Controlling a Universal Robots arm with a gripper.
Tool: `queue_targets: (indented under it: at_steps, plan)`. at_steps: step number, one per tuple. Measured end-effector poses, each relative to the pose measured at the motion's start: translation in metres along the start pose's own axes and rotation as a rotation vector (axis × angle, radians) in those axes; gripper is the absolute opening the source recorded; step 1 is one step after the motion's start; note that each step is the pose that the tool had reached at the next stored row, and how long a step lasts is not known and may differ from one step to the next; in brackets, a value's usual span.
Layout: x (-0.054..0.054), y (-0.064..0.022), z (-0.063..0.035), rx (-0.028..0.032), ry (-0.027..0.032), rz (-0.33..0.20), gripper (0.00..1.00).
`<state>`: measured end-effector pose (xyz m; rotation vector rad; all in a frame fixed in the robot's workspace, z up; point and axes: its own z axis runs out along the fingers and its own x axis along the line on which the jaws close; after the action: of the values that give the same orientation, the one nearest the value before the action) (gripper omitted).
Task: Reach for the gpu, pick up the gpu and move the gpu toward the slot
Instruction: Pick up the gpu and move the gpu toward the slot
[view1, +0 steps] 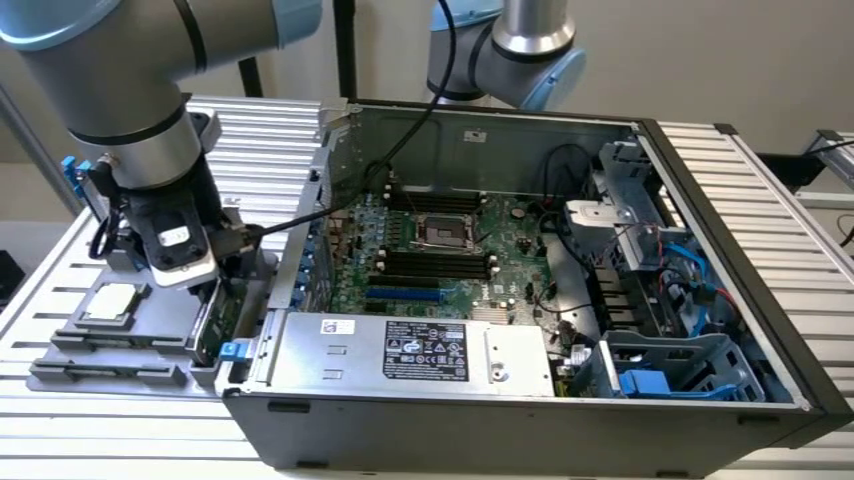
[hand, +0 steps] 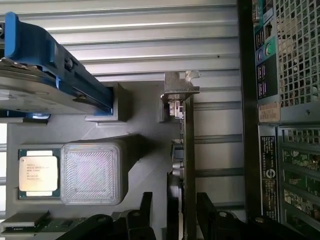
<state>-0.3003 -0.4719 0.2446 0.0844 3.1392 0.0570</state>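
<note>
Here's the gpu (hand: 189, 150), up on its long edge in the grey holder (hand: 150, 165) on the counter (hand: 150, 30), seen edge-on as a thin green board. Its silver metal bracket (hand: 179, 90) caps one end. The card's middle sits between the fingers of the open pincer (hand: 175, 200), not lifted. In the exterior view the card stands upright just beside the computer case (view1: 534, 430), at the case's wall on the exterior view's left.
</note>
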Motion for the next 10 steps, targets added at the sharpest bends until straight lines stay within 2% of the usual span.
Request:
queue_targets:
  at_steps: [6,7,10]
  plan:
    - [-0.0006,0.0,0.0014,-0.0001,0.0,0.0,0.46]
    - [-0.0007,0.0,0.0016,-0.0001,0.0,0.0,0.39]
    - [-0.001,0.0,0.0024,-0.0001,-0.0001,0.0,0.39]
